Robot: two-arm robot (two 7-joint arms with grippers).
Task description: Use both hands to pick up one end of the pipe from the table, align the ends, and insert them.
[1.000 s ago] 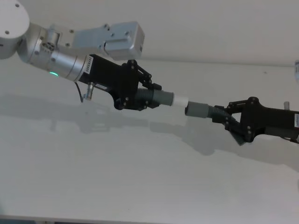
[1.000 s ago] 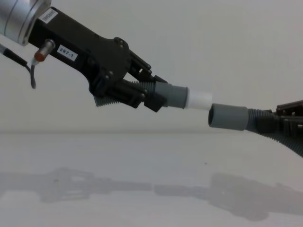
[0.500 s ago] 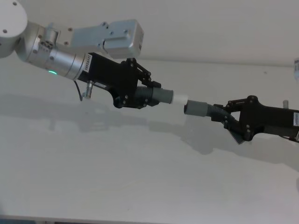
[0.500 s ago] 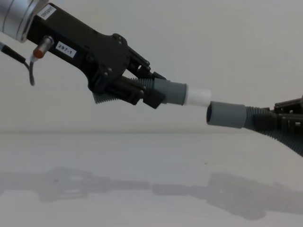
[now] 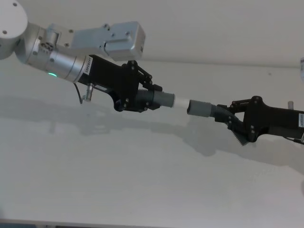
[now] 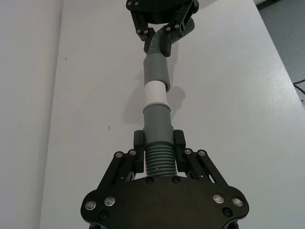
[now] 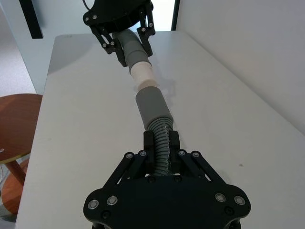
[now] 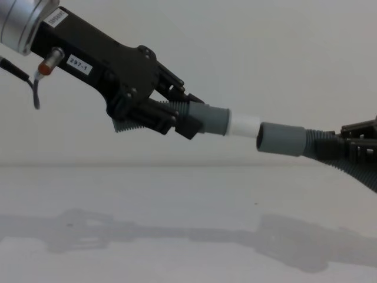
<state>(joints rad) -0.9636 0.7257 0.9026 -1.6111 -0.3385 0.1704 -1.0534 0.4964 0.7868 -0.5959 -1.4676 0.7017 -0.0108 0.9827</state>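
With both arms lifted clear of the bench, I see the left hand reaching in from ten o'clock of the head view, its silver wrist with the green ring sloping down toward the centre. Its black fingers are clamped on the corrugated part of the left hose piece, whose smooth grey cuff points toward three o'clock. A white tube sticks out of that cuff.

The right hand comes in from three o'clock, lower and nearly level, pointing back toward the left one. It is closed on the ribbed length of the right hose piece, and that piece's open cuff faces the white tube.

From the chest view the tube's tip meets the mouth of the right cuff, the two lying almost in one line and sloping slightly down toward the right. In the left wrist view most of the white tube is still bare between the two grey cuffs. Both pieces hang in the air over the bench, their shadows lying on it below.
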